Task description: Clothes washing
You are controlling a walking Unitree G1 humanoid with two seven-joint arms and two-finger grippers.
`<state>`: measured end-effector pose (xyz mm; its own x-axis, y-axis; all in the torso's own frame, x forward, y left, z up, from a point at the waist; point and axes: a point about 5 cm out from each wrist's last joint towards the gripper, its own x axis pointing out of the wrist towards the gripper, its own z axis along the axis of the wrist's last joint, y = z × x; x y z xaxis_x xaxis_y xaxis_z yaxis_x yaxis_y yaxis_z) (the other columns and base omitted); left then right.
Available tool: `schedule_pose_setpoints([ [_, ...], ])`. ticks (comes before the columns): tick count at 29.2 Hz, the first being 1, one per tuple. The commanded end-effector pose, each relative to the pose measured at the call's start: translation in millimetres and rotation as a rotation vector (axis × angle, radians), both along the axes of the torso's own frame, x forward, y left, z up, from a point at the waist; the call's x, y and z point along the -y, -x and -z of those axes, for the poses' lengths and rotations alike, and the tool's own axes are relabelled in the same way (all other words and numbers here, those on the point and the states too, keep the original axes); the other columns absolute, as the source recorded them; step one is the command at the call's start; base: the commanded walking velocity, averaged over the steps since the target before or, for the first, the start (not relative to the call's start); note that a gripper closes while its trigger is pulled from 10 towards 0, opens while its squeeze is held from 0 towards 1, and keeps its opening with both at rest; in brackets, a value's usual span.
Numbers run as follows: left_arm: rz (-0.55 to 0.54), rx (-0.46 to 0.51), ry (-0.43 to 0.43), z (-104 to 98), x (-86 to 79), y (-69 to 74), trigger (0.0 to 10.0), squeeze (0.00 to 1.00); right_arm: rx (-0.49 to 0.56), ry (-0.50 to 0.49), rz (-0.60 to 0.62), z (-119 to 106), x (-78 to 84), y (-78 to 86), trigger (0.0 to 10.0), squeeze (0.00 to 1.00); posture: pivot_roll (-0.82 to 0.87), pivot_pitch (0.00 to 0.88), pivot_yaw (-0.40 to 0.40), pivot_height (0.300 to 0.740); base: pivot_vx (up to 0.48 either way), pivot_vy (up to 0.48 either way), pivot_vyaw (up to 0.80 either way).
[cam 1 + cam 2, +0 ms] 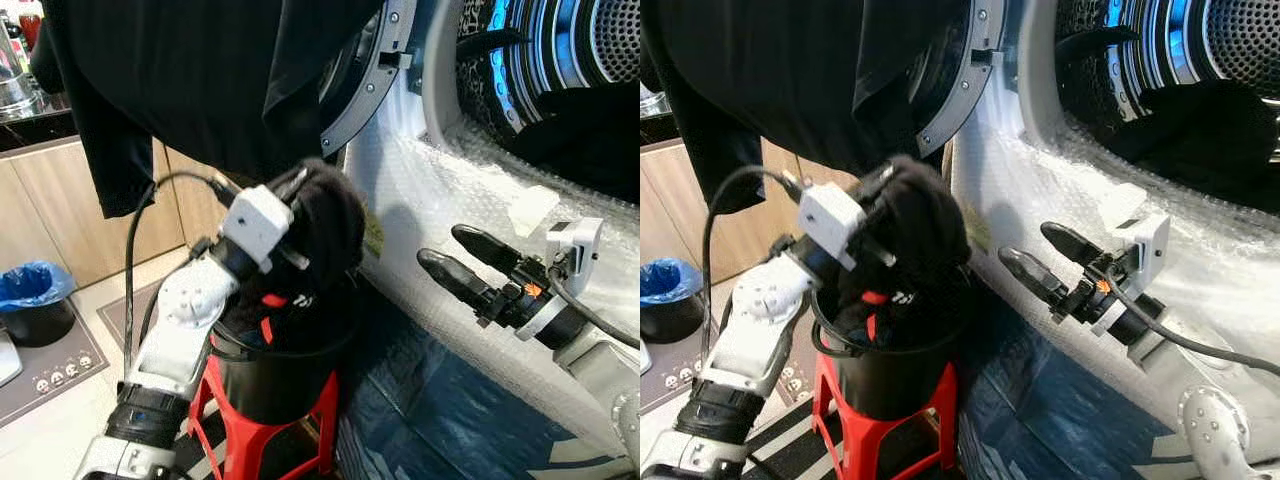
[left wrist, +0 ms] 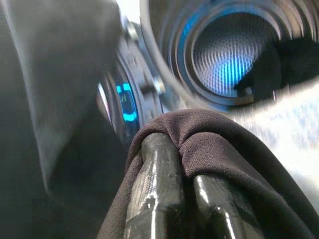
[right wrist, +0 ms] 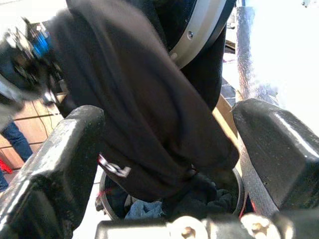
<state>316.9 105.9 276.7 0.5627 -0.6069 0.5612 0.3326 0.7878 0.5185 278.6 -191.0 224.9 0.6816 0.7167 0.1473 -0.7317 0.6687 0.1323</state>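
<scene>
Risk first: seen from the head, the left gripper (image 1: 300,215) pinches a black garment (image 1: 325,225) above the bucket (image 1: 275,375); its trailing tail may snag the rim. Beside the bucket, the right gripper (image 1: 455,258) waits with fingers spread. Left wrist view reveals the drum (image 2: 227,55) ahead. Right wrist view adds blue cloth (image 3: 144,209) in the bucket.

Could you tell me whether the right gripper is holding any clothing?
No, the right gripper hangs open and empty beside the black bucket.

grippers: 2, left gripper (image 1: 300,205), right gripper (image 1: 452,250)
black bucket (image 1: 275,375): 1
red stool (image 1: 255,440): 1
washer drum (image 1: 560,50): 1
washer door (image 1: 365,85): 1
blue-lined bin (image 1: 35,300): 1
</scene>
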Motion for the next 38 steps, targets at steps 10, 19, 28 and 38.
schedule_pose_setpoints([
  [10,0.15,0.103,0.079,-48,17.5,9.6,10.0,0.0,0.032,-0.008,0.043,2,9.3,-7.9,10.0,0.0,-0.06,0.0,-0.041,0.74,0.0,0.0,0.0],
  [19,0.3,0.104,0.174,-82,28.5,9.7,10.0,0.0,0.052,-0.033,0.066,6,12.9,-8.1,10.0,0.0,-0.08,0.0,-0.01,0.74,0.0,0.0,0.0],
  [28,0.329,-0.02,0.084,-53,41.6,-10.6,10.0,0.0,-0.017,0.036,-0.036,21,17.1,15.0,10.0,0.0,-0.13,0.0,0.027,0.74,0.0,0.0,0.0],
  [38,0.334,-0.123,0.048,-39,68.8,-27.4,10.0,0.0,-0.074,0.129,-0.031,39,-4.9,15.0,10.0,0.0,-0.14,0.0,0.05,0.74,0.0,0.0,0.0],
])
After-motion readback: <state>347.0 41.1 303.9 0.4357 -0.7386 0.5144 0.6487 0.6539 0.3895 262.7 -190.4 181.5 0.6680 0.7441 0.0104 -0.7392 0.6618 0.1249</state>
